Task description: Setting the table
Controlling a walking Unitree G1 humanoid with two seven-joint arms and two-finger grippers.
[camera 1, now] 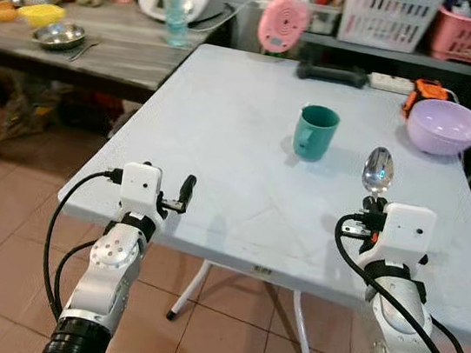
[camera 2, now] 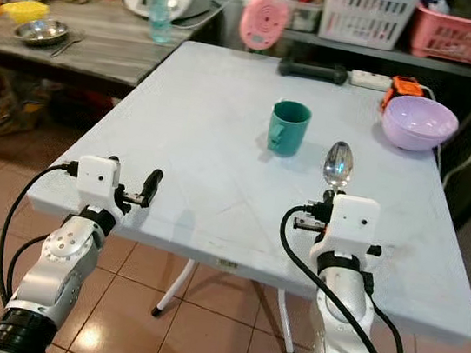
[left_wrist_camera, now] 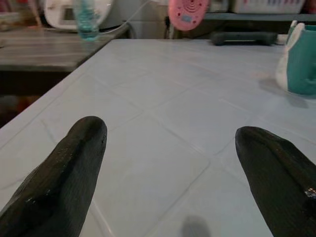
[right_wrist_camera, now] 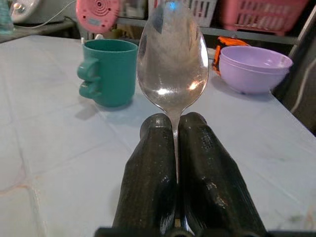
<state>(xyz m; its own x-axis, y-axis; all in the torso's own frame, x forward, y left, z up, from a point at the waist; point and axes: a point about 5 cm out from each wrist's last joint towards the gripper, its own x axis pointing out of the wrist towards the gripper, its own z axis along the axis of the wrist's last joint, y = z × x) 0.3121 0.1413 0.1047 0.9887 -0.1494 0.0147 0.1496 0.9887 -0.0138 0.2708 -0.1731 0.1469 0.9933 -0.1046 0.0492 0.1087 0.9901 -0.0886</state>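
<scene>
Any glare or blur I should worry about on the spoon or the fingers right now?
Right wrist view: the spoon bowl is sharp, with bright highlights and reflections, clamped in the right gripper. Left wrist view: the left gripper's near fingers look soft, the white table evenly lit. Eye views: no motion blur.

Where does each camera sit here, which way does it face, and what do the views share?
Left eye view: head camera, looking down over the white table; both silver arms show.
Right eye view: its stereo twin, same scene.
Left wrist view: looks along the left gripper, fingers apart, over the tabletop.
Right wrist view: looks along the right gripper, fingers clamping a spoon, toward the purple bowl.
Shared: the teal mug shows in all four.
</scene>
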